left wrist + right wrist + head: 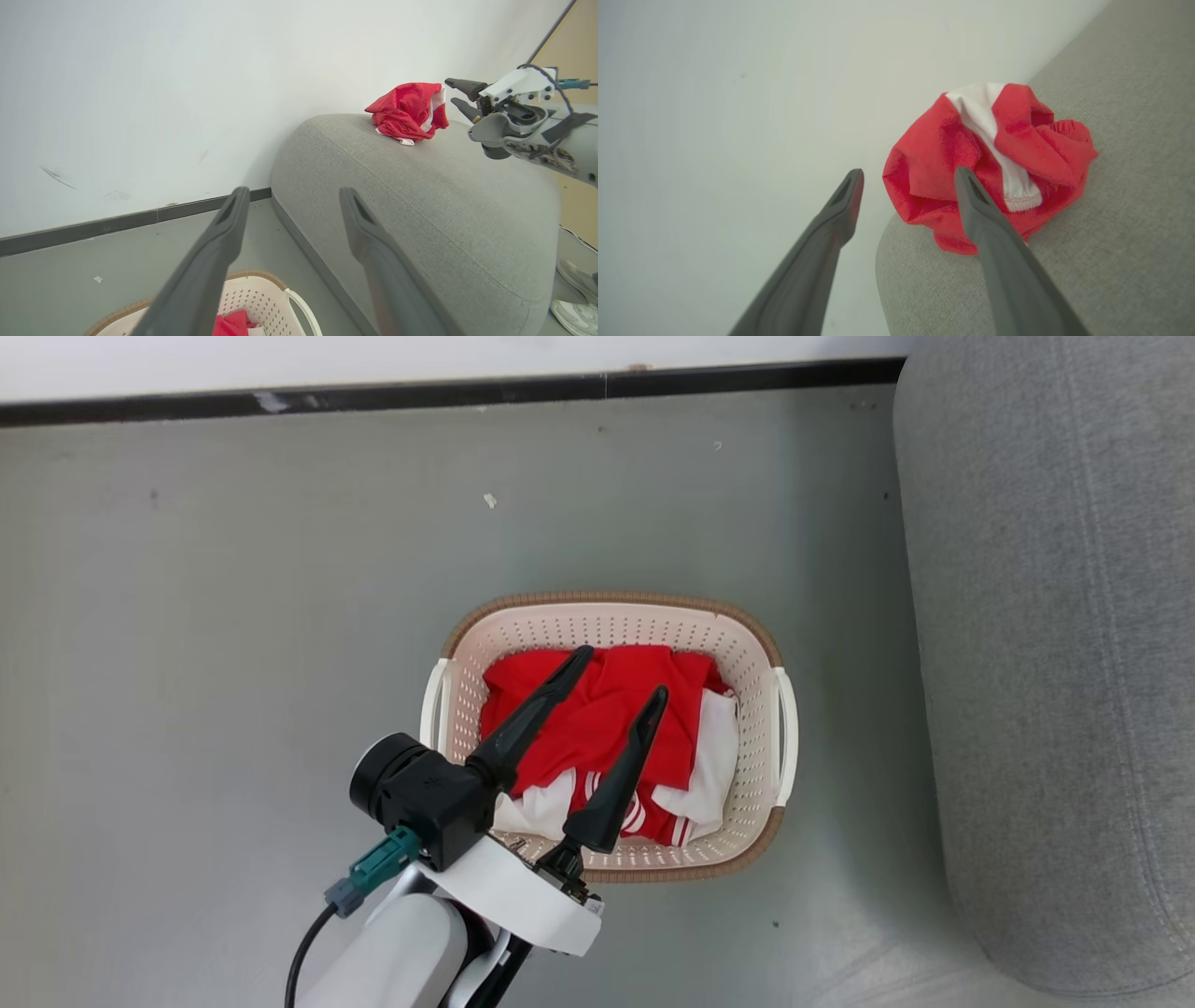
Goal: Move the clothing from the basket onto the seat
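The basket [756,672] stands on the floor with red and white clothing [607,709] heaped inside. My left gripper [623,673] hangs over that heap, jaws open and holding nothing; its wrist view shows its open fingers [219,242] above the basket rim [261,275]. On the grey seat [420,196] lies another crumpled red and white garment [406,109]. My right gripper [451,91] is just beside it, open and holding nothing. In the right wrist view this garment [943,154] rests near the seat's edge [1111,233], just beyond my open right gripper [909,172].
The seat [1055,644] stands right of the basket in the head view. A white wall with a dark baseboard [448,394] runs along the back. Grey floor [233,616] spreads to the left. Pale shoes [577,298] stand on the floor beside the seat.
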`<state>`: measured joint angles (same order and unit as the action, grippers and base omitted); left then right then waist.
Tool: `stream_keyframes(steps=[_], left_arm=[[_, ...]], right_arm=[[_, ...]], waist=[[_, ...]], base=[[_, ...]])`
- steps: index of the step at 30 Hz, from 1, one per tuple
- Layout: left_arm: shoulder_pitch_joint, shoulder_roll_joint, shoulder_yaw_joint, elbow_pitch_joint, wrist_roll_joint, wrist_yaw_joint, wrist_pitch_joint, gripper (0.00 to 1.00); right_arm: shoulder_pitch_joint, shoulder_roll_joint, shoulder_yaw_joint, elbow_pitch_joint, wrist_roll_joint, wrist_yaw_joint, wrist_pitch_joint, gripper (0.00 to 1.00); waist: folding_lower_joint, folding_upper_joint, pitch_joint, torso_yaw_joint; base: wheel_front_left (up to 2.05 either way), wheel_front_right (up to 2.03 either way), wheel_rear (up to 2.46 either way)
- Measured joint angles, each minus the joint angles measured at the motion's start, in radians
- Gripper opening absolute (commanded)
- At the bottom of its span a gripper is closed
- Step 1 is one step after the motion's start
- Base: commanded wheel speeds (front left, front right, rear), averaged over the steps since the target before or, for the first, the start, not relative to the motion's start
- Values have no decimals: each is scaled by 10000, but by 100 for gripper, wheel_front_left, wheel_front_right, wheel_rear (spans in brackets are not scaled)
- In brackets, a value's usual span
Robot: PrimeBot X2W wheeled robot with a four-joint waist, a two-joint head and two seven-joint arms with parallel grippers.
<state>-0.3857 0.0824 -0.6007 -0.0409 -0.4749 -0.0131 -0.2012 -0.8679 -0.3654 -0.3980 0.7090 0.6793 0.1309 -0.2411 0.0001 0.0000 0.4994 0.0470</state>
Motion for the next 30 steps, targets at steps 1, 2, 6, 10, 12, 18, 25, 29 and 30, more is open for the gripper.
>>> stream_keyframes(steps=[1, 2, 6, 10, 12, 18, 25, 29, 30], left_arm=[[6, -6, 44, 73, -29, -2, -27, 100], [14, -12, 88, 146, -82, -2, -33, 100], [91, 0, 372, 497, -249, 2, -128, 100], [298, 44, 681, 846, -347, 29, -249, 100], [365, 123, 878, 1035, -355, 81, -303, 100], [721, 140, 1411, 1490, -545, 178, -397, 100], [1182, 153, 1858, 1898, -752, 209, -470, 100], [1494, 188, 2075, 2188, -859, 253, -470, 100], [1559, 199, 2094, 2263, -859, 253, -470, 100]], right_arm=[[204, 155, 173, -192, 40, 0, -44, 100], [419, 320, 349, -345, 109, 0, -58, 100], [1303, 855, 1028, -920, 73, 0, -63, 100], [2133, 989, 1927, -1578, -389, 0, -67, 100], [2538, 1043, 2460, -1887, -756, 0, -69, 100], [3524, 1463, 3331, -3062, -1639, 0, -69, 100], [4610, 2008, 3758, -3975, -2374, 0, -71, 100], [5234, 2249, 3722, -4332, -2761, 0, -71, 100], [5368, 2337, 3703, -4420, -2869, 0, -71, 100]], waist=[[0, 0, -92, -18], [0, 0, -188, -33], [0, 0, -581, -96], [0, 0, -985, -148], [0, 0, -1184, -165], [0, 0, -1876, -186], [0, 0, -2531, -150], [-1, 0, -2888, -105], [-1, 0, -2974, -92]], base=[[0, 0, 0], [0, 0, 0], [0, 0, 0], [0, 0, 0], [0, 0, 0], [0, 0, 0], [0, 0, 0], [0, 0, 0], [0, 0, 0]])
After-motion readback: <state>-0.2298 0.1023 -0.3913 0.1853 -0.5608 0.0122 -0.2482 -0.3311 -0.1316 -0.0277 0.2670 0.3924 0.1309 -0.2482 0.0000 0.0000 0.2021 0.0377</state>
